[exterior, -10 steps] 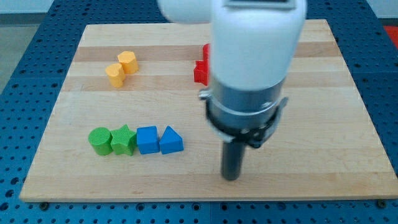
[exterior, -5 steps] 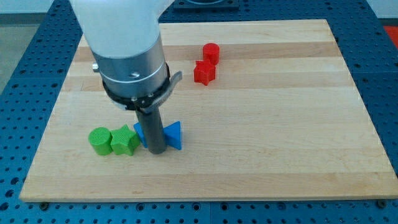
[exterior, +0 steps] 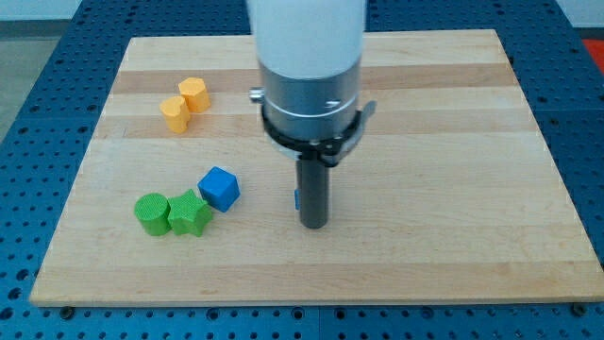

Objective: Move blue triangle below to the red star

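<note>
Tip (exterior: 313,225) is down on the surface (exterior: 453,236), roughly mid-board, slightly toward the view's bottom. Blue triangle (exterior: 296,198) is almost fully hidden behind the rod; only a thin blue sliver shows on the rod's left edge, touching or just beside it. No claw on this rig, just the rod, so nothing to clench or release.

Red star isn't visible now; the arm body blocks the board's upper middle, so can't tell exactly where it sits. Target spot is prob. somewhere under the arm housing, toward the view's top from the triangle.

To do this push well, imo: get the tip on the triangle's bottom side, centred on a flat face, not a corner, else it'll spin off sideways. Push slow toward the view's top and stop short so the triangle ends below the star w/o bumping it.

Triangle itself: bright blue, shape can't be confirmed from the sliver.

Others: blue cube (exterior: 219,188) near the green pair, i.e. green cylinder (exterior: 150,212) + green star (exterior: 190,213), well apart from the tip. 2 yellow blocks (exterior: 183,103) at upper left, well clear of the push line.
</note>
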Controlling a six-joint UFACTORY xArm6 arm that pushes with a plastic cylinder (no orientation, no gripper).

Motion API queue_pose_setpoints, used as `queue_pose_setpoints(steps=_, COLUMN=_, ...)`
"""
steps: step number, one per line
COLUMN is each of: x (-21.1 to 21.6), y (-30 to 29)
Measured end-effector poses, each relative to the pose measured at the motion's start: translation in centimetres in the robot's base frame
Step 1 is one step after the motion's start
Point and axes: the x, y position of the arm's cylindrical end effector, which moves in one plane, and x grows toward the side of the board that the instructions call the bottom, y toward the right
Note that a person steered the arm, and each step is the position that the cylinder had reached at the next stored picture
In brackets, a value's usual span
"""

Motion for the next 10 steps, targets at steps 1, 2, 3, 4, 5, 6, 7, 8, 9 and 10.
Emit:
queue_pose_setpoints(steps=1, x=-1.3, y=-1.2)
queue_pose_setpoints(steps=2, x=-2.3, y=-5.4)
queue_pose_setpoints(steps=3, x=-3.2, y=-6.0)
queue_pose_setpoints(steps=4, x=-1.2, y=-5.9)
queue_pose_setpoints(steps=5, x=0.9, y=-3.6)
queue_pose_setpoints(steps=6, x=0.1, y=-2.1)
queue_pose_setpoints(steps=7, x=-0.8, y=-2.1)
queue_pose_setpoints(steps=8, x=-2.2, y=-2.2)
queue_pose_setpoints(steps=9, x=-4.2, y=-2.4)
queue_pose_setpoints(steps=10, x=-5.5, y=-2.5)
